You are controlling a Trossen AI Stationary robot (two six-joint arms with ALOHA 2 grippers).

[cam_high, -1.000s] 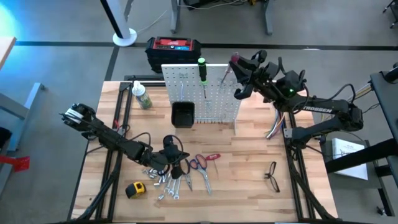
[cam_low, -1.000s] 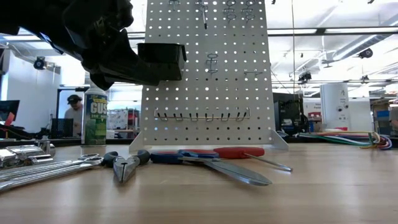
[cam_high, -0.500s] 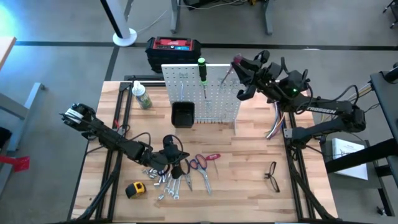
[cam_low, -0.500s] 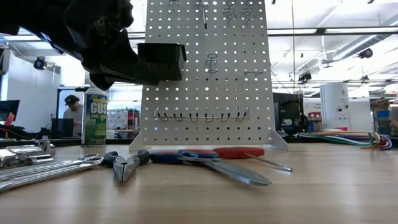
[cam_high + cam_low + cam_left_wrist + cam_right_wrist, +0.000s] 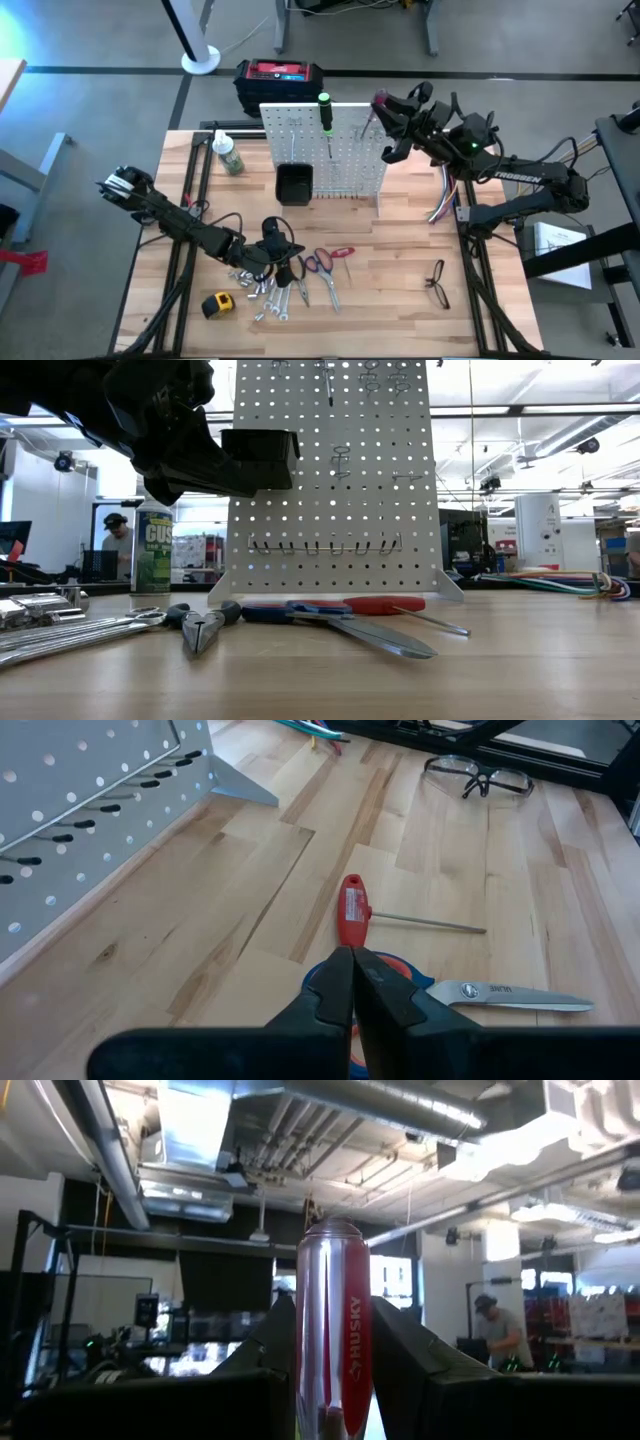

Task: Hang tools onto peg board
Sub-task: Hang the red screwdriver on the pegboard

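Observation:
The white peg board [image 5: 330, 150] stands upright at the table's far middle. A green-handled screwdriver [image 5: 325, 118] hangs on it, and a black bin [image 5: 294, 185] is fixed to its front. My right gripper [image 5: 388, 125] is raised beside the board's top right corner, shut on a red-handled screwdriver [image 5: 335, 1320]. My left gripper [image 5: 352, 975] hovers shut above the loose tools: scissors [image 5: 318, 265], a red screwdriver [image 5: 350, 910], pliers [image 5: 205, 625], wrenches [image 5: 262, 290] and a yellow tape measure [image 5: 218, 304]. Black-framed glasses [image 5: 437, 283] lie at the near right. My right gripper pinches the red screwdriver's handle [image 5: 335, 1380] between its two fingers [image 5: 400, 1350], which lie across it. It comes from the table's right side, slanting upward. The screwdriver is lifted clear and stands roughly upright, butt end [image 5: 333, 1230] up, its shaft [image 5: 364, 126] reaching down by the board's top.
A green-labelled bottle [image 5: 228, 155] stands left of the board. A red-and-black box [image 5: 278, 80] sits on the floor behind the table. Coloured cables [image 5: 445, 200] lie on the table right of the board. Bare wood lies between the board and the glasses.

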